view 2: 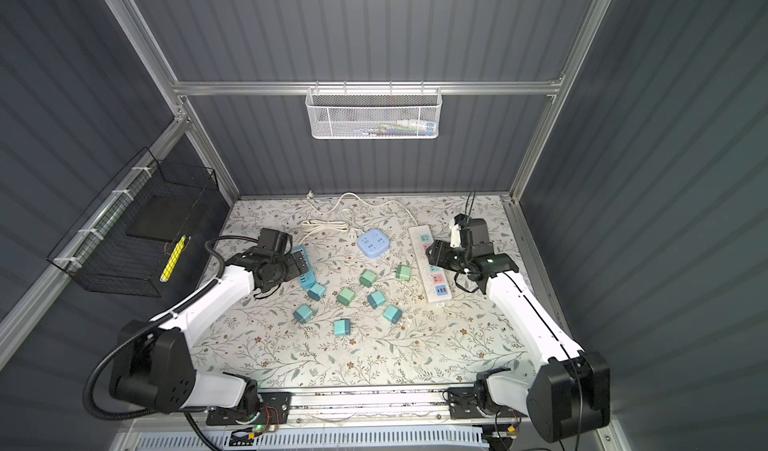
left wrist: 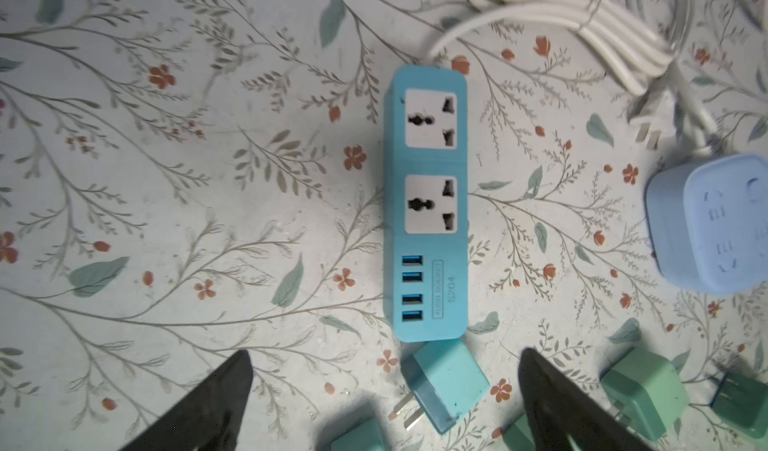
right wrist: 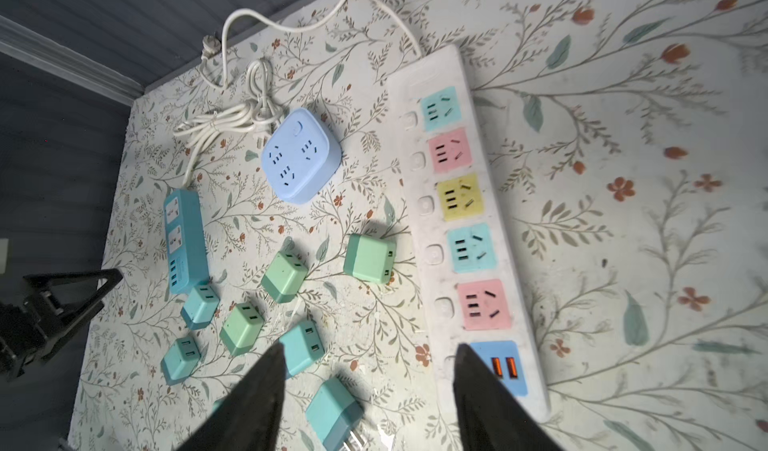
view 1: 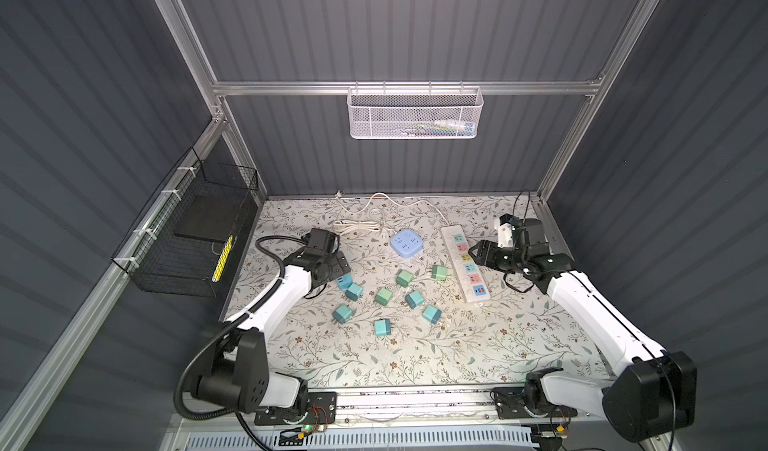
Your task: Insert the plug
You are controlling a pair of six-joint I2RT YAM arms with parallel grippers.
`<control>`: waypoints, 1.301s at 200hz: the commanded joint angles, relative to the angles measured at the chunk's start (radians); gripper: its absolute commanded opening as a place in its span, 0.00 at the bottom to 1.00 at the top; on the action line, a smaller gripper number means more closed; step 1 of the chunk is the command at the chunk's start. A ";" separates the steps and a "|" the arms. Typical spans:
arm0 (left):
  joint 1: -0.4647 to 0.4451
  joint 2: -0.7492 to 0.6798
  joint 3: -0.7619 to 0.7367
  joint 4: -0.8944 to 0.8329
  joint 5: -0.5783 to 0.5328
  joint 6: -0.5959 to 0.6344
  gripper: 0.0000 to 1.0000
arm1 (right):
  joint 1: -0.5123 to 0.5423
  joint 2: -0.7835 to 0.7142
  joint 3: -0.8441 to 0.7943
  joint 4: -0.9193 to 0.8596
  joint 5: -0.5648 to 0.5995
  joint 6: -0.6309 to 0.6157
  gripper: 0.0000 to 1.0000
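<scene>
Several teal and green cube plugs (view 1: 383,297) lie loose on the floral table in both top views. One teal plug (left wrist: 446,382) lies on its side, prongs showing, just off the USB end of the teal power strip (left wrist: 430,203). My left gripper (left wrist: 385,351) hangs open above it, holding nothing. My right gripper (right wrist: 370,347) hovers with its jaws apart and empty beside the long white strip (right wrist: 465,203) with coloured sockets. One of its fingers (right wrist: 482,395) overlaps the strip's blue USB end. Another teal plug (right wrist: 332,411) lies below the gap.
A pale blue cube socket (view 1: 407,243) sits between the two strips, with coiled white cords (view 1: 357,226) behind it. A black wire basket (view 1: 187,241) hangs on the left wall and a white mesh basket (view 1: 415,114) on the back rail.
</scene>
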 commanded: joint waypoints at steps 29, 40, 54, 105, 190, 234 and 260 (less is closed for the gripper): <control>-0.103 0.059 0.027 -0.085 -0.016 0.012 0.95 | 0.064 0.043 0.021 -0.024 0.008 -0.045 0.60; -0.123 0.059 0.004 -0.070 -0.001 0.042 0.92 | 0.071 0.047 0.018 -0.015 0.007 -0.043 0.60; -0.128 0.083 -0.003 -0.054 0.043 0.088 0.86 | 0.080 0.050 0.018 -0.010 0.012 -0.040 0.59; -0.094 0.185 0.135 -0.091 -0.094 0.110 1.00 | 0.086 0.061 0.018 0.013 0.016 -0.061 0.62; -0.054 0.354 0.264 -0.086 -0.056 0.119 0.92 | 0.089 0.009 -0.017 0.000 0.003 -0.065 0.63; -0.101 0.278 0.218 -0.139 -0.066 0.155 0.92 | 0.093 0.019 -0.007 -0.021 0.017 -0.069 0.63; -0.131 0.213 0.148 -0.121 0.042 0.166 0.86 | 0.099 0.029 0.013 -0.032 0.038 -0.066 0.62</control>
